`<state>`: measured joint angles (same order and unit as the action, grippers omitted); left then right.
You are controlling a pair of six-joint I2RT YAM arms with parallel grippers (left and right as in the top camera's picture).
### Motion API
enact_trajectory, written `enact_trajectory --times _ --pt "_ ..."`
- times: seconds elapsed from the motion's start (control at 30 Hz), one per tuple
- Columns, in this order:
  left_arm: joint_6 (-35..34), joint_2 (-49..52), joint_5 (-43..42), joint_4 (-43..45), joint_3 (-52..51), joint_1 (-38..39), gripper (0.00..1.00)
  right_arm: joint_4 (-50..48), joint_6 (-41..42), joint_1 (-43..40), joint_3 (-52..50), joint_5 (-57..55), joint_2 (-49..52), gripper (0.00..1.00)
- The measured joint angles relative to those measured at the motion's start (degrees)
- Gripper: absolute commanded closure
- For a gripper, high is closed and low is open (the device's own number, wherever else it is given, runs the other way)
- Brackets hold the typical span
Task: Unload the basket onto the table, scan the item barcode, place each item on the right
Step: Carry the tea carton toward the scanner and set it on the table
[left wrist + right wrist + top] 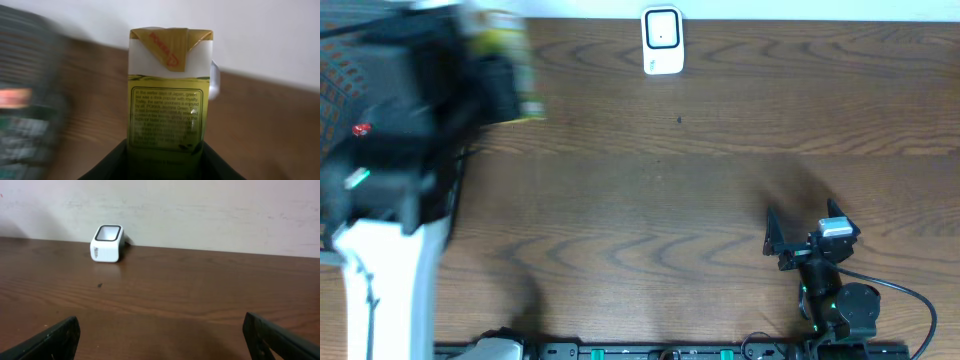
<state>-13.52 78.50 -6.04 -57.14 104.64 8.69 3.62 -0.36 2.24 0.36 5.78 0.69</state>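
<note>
**Left jaws gripping the carton, right jaws gaping empty**

In the overhead view the left arm (400, 110) is showing as a dark blur in the upper left of the frame. The carton (505, 60) is sitting at its tip, smeared yellow-green. In the left wrist view the left jaws are clamping the carton's (167, 90) lower part, one dark side pressing each flank at the bottom centre of the frame. The carton is standing upright between them, its printed text panel facing the camera and its folded gold top pointing to the top of the frame. A pale rounded shape (214, 80) is peeking out from behind its right edge; what it is I cannot tell.

The scanner (662, 40) is resting on the desk (650, 200) at the top centre of the overhead frame, well apart from the carton and to its right. The right jaws are lying in the lower right of that frame, spread wide and holding nothing. In the right wrist view their two tips are framing the bottom corners, with bare desk between them. The scanner (107, 243) is sitting in the upper left, near the wall (200, 210).
</note>
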Motion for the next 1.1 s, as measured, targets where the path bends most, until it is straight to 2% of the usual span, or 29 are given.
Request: enact_trajectory --times 0.23,0.6,0.87,1.1 --pt "-4.31 15.21 2.27 1.79 0.00 18.38 0.61 0.00 0.00 0.00 0.02 0.00 0.00 0.01" --pt "-8.50 37.77 3.85 15.67 -0.02 37.13 0.61 0.00 0.02 1.29 0.02 0.00 0.00 0.01" --pt "-10.25 44.52 9.01 21.57 -0.02 43.15 0.60 0.00 0.00 1.33 0.00 0.00 0.00 0.01" --pt "-11.54 46.75 13.42 24.65 -0.02 43.87 0.61 0.00 0.02 1.33 0.02 0.00 0.00 0.01"
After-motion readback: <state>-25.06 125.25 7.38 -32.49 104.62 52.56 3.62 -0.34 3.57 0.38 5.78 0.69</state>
